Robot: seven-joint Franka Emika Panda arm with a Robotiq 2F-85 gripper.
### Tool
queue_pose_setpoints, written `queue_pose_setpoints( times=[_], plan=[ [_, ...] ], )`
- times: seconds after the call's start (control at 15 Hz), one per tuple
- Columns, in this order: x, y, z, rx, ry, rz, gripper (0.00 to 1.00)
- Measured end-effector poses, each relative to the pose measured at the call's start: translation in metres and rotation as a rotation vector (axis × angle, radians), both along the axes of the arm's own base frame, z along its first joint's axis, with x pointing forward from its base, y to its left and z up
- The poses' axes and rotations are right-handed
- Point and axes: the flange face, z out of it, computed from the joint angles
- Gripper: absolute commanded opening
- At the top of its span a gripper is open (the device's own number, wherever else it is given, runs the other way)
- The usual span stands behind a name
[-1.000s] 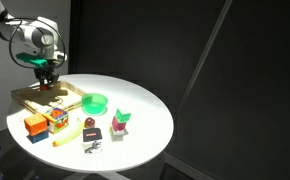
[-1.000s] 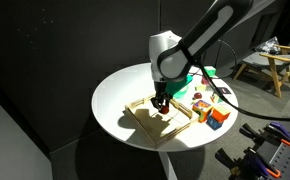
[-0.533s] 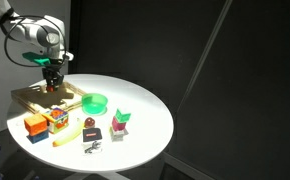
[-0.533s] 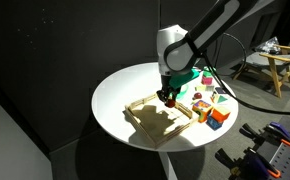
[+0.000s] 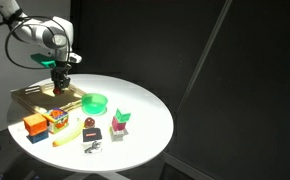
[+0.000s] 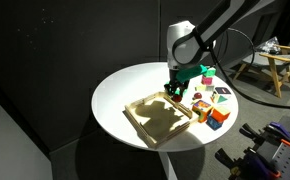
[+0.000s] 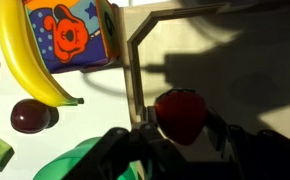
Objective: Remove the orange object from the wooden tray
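My gripper (image 5: pixel 61 82) (image 6: pixel 174 90) is shut on a round orange-red object (image 7: pixel 181 112) and holds it above the edge of the wooden tray (image 5: pixel 30 97) (image 6: pixel 137 116) that faces the other objects. In the wrist view the gripper (image 7: pixel 181 130) has a finger on each side of the object, and the tray's rim (image 7: pixel 135 70) and shadowed floor lie below it. The tray holds nothing else that I can see.
A green bowl (image 5: pixel 95 102) (image 7: pixel 70 165) sits just beside the tray. A banana (image 7: pixel 20 60) (image 5: pixel 70 132), a dark plum (image 7: pixel 30 116), a colourful cube (image 7: pixel 70 35) (image 5: pixel 56 118), an orange block (image 5: pixel 33 125) and a pink-green toy (image 5: pixel 122 120) lie on the round white table (image 5: pixel 145 105).
The gripper has lifted and carried the orange-red object from over the tray's middle towards the tray edge near the green bowl.
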Motion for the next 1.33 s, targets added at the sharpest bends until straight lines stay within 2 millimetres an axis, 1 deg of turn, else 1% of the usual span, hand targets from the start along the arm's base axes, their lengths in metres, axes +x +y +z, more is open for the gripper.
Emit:
queue_pose_setpoints(
  times=[0.33, 0.93, 1.13, 1.33],
  plan=[
    [0.004, -0.031, -0.001, 0.026, -0.064, -0.055, 0.25],
    [0.005, -0.083, -0.008, 0.021, -0.133, -0.132, 0.25],
    [0.004, -0.098, -0.010, 0.022, -0.137, -0.165, 0.25],
    [0.002, -0.106, -0.012, 0.027, -0.132, -0.188, 0.25]
  ],
)
